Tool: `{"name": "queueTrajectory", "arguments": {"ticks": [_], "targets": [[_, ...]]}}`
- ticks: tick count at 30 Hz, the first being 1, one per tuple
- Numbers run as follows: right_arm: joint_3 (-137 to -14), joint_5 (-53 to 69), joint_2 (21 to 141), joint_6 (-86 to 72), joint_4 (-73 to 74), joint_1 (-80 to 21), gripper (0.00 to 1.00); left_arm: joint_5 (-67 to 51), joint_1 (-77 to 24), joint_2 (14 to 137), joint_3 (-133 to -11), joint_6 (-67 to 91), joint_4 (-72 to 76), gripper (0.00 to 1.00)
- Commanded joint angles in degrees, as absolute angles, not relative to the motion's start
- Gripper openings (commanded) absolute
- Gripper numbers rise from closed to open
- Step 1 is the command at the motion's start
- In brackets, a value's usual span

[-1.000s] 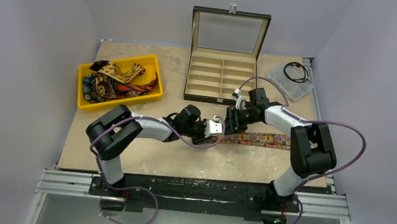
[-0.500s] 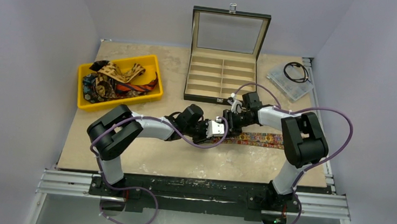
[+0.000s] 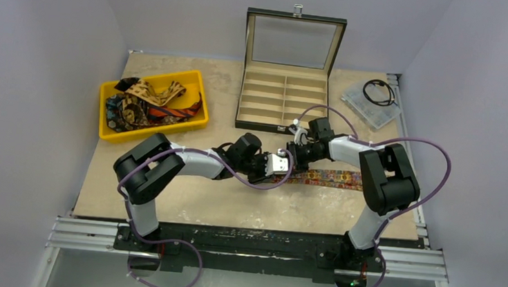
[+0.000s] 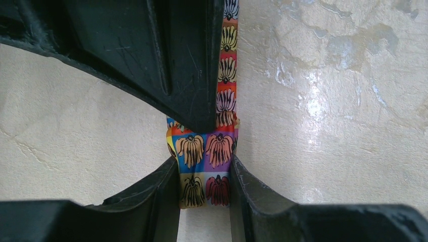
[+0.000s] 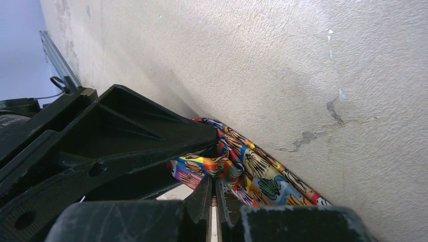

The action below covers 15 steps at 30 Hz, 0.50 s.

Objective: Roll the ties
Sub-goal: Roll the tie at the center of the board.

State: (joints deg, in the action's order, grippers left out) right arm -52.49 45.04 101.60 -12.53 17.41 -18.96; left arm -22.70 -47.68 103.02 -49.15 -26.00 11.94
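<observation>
Lying flat on the table [image 3: 232,207], the floral tie [image 3: 335,178] extended rightward from both grippers. The left gripper [image 4: 204,174] stood partly spread, its fingers [image 4: 161,196] squeezing the tie's end edge to edge (across its width). The right gripper [image 5: 213,186] had its jaws pressed together on a raised fold of the fabric. The other ties [image 3: 145,103] sat heaped in the yellow bin [image 3: 159,129].

Multicoloured floral tie [image 3: 331,177] flat on table [image 3: 163,198]; other ties [image 3: 147,103] heaped in yellow bin [image 3: 155,130].
</observation>
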Motion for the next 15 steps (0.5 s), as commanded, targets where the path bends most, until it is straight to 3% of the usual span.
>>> {"name": "queueTrajectory", "arguments": {"ticks": [1,2,5,7,10,15], "targets": [[-54.3,41.6,102.2,-8.5,20.6,-19.0,0.0,-21.3,-47.5,106.3,-48.2,-25.4,4.5,0.25],[-54.6,42.0,102.4,-8.0,21.2,-19.0,0.0,-21.3,-47.6,106.3,-48.3,-25.4,4.5,0.25],[-54.1,43.6,100.8,-8.8,20.5,-19.0,0.5,-21.6,-47.5,106.5,-48.3,-26.0,4.6,0.25],[-53.4,43.9,99.4,-10.2,18.3,-19.0,0.64,-21.6,-47.6,106.5,-48.3,-26.1,4.5,0.25],[-53.4,45.2,100.3,-12.0,17.3,-18.9,0.61,-21.8,-47.5,106.5,-48.1,-26.4,4.6,0.25],[-53.2,46.7,101.8,-13.9,15.0,-19.1,0.33,-21.3,-47.5,106.7,-48.1,-26.5,4.4,0.25]]}}
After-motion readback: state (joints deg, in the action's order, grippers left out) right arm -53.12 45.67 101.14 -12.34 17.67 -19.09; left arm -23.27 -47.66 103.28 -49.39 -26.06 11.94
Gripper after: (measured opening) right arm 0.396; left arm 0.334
